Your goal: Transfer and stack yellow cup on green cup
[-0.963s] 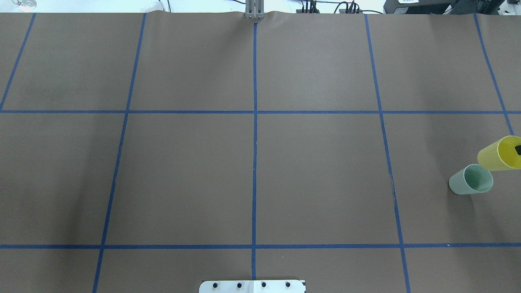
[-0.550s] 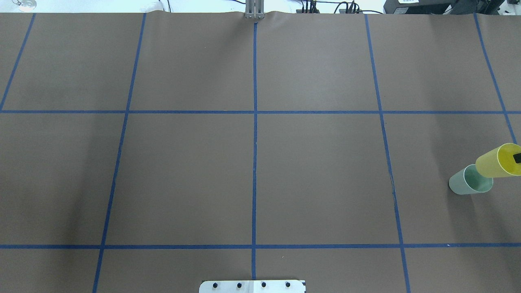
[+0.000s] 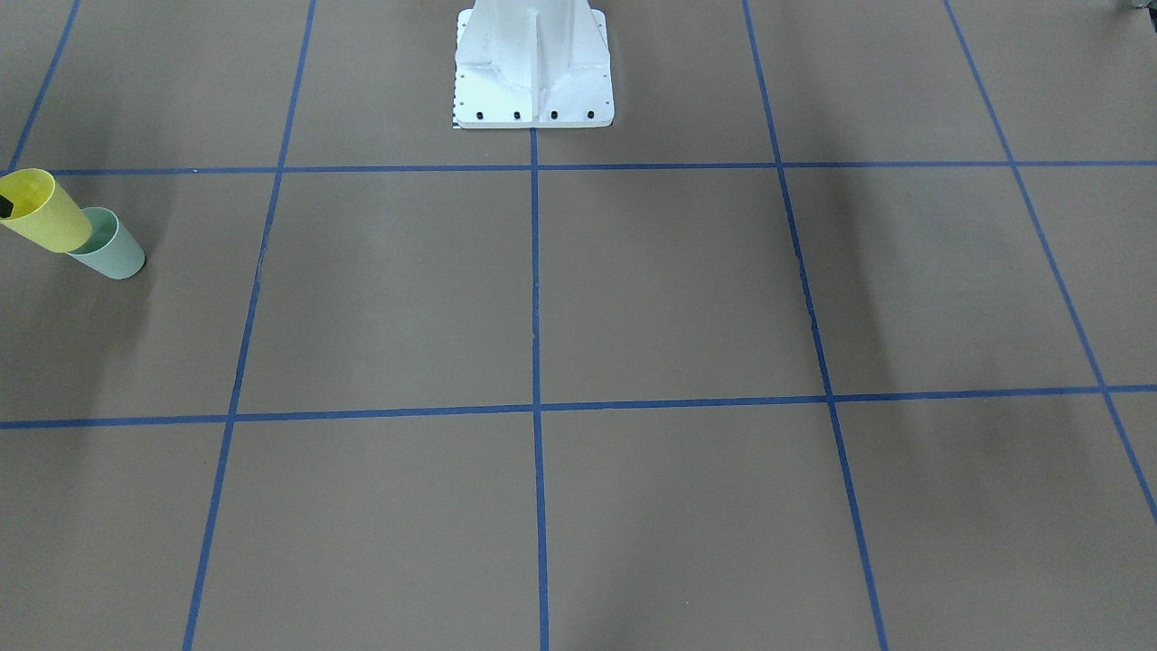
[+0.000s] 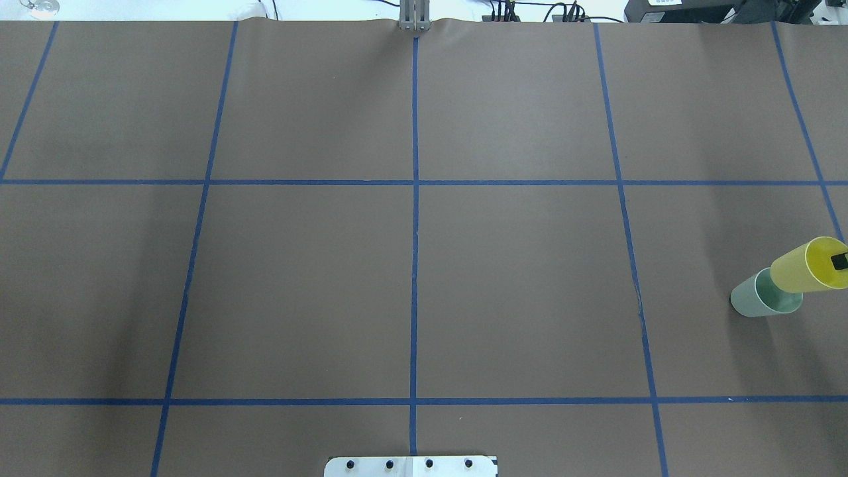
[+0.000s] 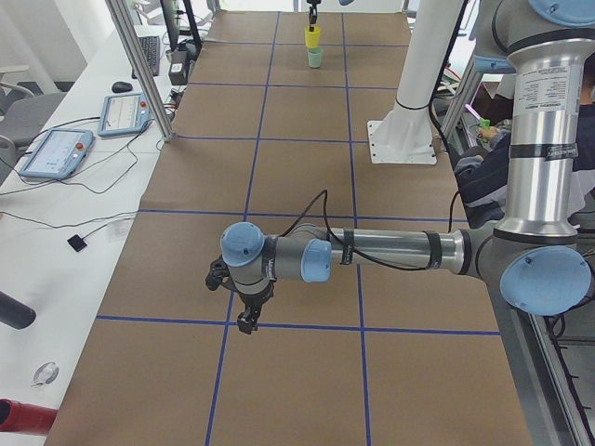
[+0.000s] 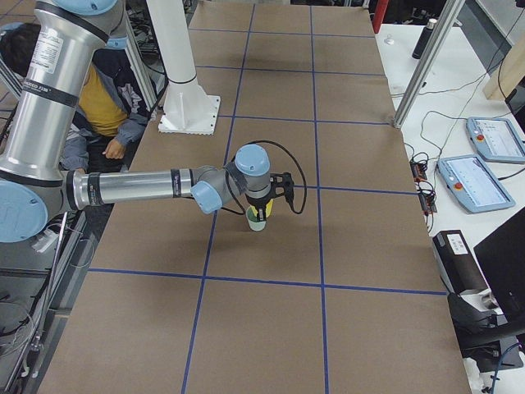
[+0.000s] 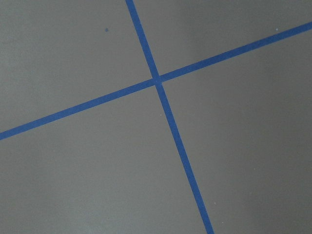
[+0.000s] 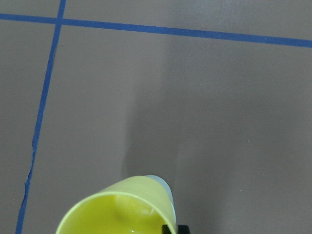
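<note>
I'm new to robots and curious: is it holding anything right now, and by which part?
The right tool grips the yellow cup by its rim, with one finger inside the mouth.

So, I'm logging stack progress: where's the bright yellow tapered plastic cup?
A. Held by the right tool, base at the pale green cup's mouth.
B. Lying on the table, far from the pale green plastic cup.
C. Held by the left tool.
A: the bright yellow tapered plastic cup hangs from the right tool, its base meeting the pale green plastic cup at its mouth.
</note>
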Action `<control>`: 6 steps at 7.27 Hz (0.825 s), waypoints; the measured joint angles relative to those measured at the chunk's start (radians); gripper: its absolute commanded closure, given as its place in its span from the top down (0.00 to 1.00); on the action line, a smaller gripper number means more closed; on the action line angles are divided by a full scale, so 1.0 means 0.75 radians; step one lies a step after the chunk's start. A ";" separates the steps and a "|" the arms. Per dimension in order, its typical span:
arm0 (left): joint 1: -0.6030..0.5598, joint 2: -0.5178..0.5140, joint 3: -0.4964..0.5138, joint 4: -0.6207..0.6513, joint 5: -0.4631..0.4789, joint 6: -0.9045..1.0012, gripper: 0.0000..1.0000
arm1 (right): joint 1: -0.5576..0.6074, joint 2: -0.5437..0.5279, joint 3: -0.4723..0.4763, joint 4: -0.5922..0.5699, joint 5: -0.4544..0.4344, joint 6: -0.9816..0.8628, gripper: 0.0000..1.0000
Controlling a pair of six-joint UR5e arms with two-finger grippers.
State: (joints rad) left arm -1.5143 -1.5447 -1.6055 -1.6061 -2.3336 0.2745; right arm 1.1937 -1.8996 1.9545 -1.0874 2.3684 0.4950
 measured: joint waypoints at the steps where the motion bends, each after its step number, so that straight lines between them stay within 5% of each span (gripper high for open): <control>1: 0.000 0.000 0.000 0.000 0.000 0.000 1.00 | -0.019 0.000 -0.001 0.005 0.000 0.003 0.00; 6: 0.001 -0.002 0.001 -0.002 -0.002 0.000 1.00 | -0.074 0.000 -0.002 0.009 -0.013 0.005 0.00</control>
State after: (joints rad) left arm -1.5135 -1.5460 -1.6046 -1.6076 -2.3347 0.2746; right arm 1.1384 -1.8993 1.9527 -1.0804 2.3584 0.4990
